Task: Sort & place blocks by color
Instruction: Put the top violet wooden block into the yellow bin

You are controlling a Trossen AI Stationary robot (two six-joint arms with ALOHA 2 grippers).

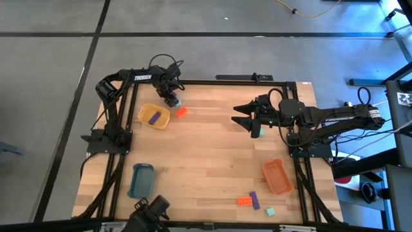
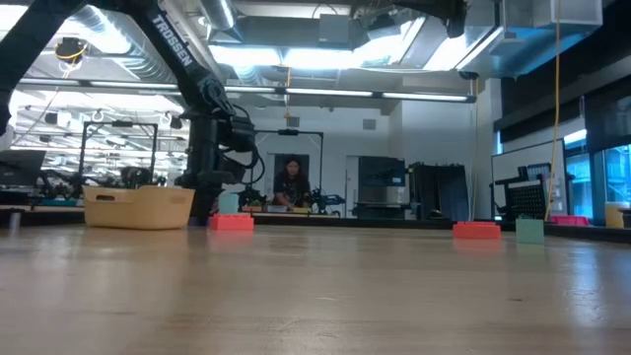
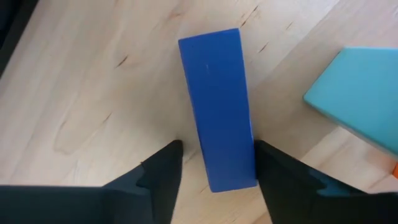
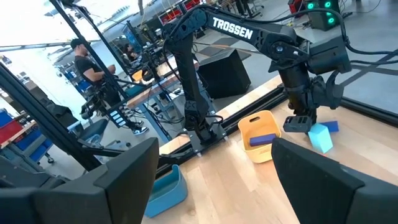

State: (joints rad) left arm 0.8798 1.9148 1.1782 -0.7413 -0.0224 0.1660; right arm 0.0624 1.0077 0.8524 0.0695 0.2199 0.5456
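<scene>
from above, the left gripper (image 1: 171,98) covers the block under it, so only a bit of the mint block (image 1: 178,102) shows beside it. in the left wrist view, the near end of the blue-purple block (image 3: 217,106) goes down between the two dark fingers (image 3: 163,180), and i cannot tell if they touch it. the mint block there is cut by the picture's edge. under the right gripper (image 1: 248,120) a small teal thing (image 1: 257,133) is half hidden. in the low view, the yellow tray (image 2: 138,207) hides what lies in it. the person (image 2: 290,185) far behind is too small to describe.
</scene>
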